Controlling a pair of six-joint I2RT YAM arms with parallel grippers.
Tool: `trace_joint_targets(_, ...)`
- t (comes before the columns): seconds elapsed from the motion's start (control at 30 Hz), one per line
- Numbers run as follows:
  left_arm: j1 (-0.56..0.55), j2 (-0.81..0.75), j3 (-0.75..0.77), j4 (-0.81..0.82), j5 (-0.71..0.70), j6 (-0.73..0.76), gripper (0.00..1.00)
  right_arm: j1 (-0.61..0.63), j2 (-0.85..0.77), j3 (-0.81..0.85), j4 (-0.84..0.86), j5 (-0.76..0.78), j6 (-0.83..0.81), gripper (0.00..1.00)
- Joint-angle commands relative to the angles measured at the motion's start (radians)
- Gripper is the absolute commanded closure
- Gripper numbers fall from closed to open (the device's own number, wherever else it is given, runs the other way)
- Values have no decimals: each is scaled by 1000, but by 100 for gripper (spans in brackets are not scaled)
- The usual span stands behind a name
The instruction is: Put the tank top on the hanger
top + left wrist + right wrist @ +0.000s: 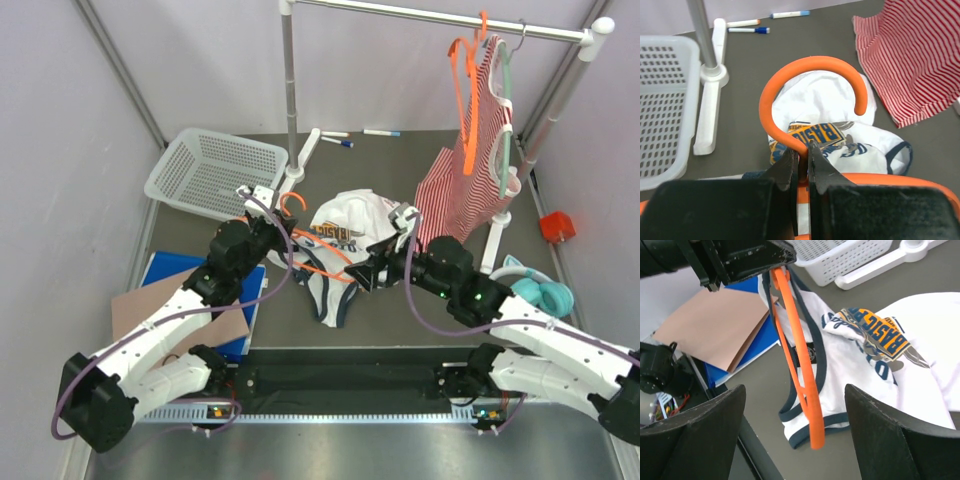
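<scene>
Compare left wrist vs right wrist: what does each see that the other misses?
Left wrist only: the hook of the hanger, a close view of the left gripper shut on the hanger's neck, the markers, the striped top.
Right wrist only: the hanger's lower arm hanging in front of the navy-trimmed edge of the tank top, the open right gripper holding nothing, the cardboard lying on a blue folder.
Both: hanger, tank top with its print, white basket, left gripper.
</scene>
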Motion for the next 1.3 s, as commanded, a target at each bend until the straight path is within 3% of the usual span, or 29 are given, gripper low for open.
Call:
trace_joint_targets(0.0,-2,-23,-1,13,-134,-4,100,9,-67,-23,-62,90,61,22)
trace_joint_targets(0.3,-2,13,-19,16,-230,-52,100,57,-200,-264,64,147,257,28)
trace_joint_targets(0.4,-2,22,-13,19,-242,-64,100,142,-108,-294,147,143,290,28)
trace_joint_targets(0.53,-3,29,-13,18,-233,-80,100,294,127,-222,193,268,307,29)
trace_joint_targets(0.73,-2,16,-20,10,-228,-89,100,328,367,-124,225,317,368,36)
trace_joint_targets(1.03,-3,-12,-25,-2,-224,-77,100,333,525,-13,135,412,394,42)
trace_joint_targets(1.27,-2,0,-21,-2,-217,-70,100,361,532,6,59,472,423,43)
